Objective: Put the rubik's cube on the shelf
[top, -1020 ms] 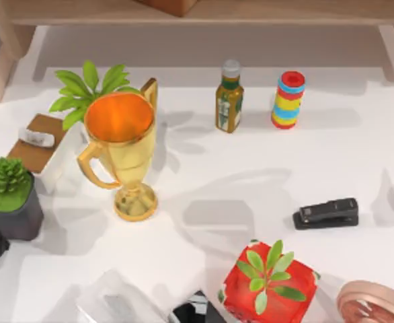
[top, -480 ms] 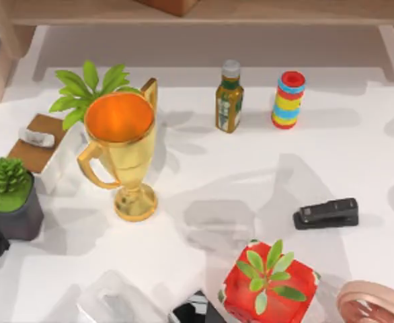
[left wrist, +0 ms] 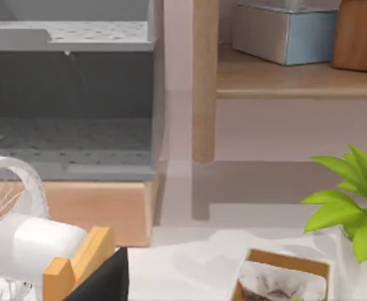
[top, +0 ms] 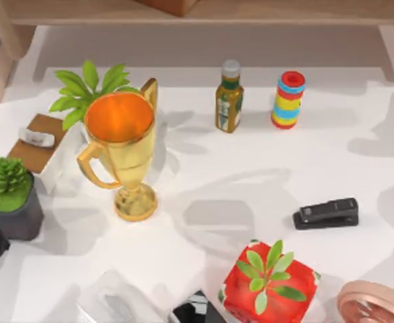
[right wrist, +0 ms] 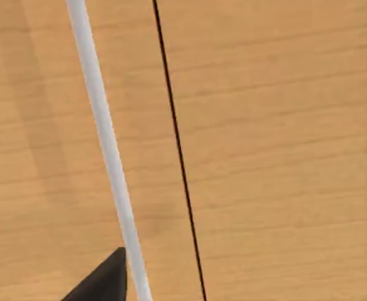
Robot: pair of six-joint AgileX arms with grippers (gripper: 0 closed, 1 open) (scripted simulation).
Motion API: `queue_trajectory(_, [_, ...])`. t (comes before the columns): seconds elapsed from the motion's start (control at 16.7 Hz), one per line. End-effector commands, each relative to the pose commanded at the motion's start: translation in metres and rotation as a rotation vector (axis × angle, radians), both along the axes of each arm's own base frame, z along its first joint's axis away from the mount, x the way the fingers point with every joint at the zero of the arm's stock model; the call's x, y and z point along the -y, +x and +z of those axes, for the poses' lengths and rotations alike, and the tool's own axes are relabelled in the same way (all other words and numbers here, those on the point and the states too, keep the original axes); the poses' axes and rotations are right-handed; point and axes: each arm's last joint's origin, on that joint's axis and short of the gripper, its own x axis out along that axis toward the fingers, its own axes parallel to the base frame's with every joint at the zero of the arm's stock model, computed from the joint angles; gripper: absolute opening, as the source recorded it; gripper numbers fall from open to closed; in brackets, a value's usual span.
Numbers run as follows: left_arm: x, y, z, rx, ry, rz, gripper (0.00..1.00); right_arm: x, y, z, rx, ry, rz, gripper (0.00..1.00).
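The white table (top: 264, 168) spreads below the shelf (top: 204, 13), a wooden board (pale side supports) along its far edge. Before the shelf stand a gold trophy (top: 120, 151), bottle (top: 228, 97) and striped cylinder (top: 288, 99). Neither gripper's jaws can be judged.

A gold trophy cup (top: 121, 151) stands on the white counter (top: 204, 168), with an olive-oil bottle (top: 228, 98), striped cylinder (top: 288, 100) and black stapler (top: 326, 213) apart.

no legible text, bottle (top: 229, 98) label too small to read, no numbers or signs
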Motion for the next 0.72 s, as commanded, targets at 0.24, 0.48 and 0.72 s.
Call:
queue_trajectory(0.24, [0.000, 0.000, 0.000, 0.000, 0.000, 0.000, 1.00, 0.022, 0.014, -0.042, 0.004, -0.127, 0.002, 1.00])
queue_trajectory(0.48, [0.000, 0.000, 0.000, 0.000, 0.000, 0.000, 1.00, 0.025, 0.015, -0.049, 0.006, -0.149, 0.003, 1.00])
queue_trajectory(0.72, [0.000, 0.000, 0.000, 0.000, 0.000, 0.000, 1.00, 0.023, 0.016, -0.049, 0.003, -0.146, 0.006, 1.00])
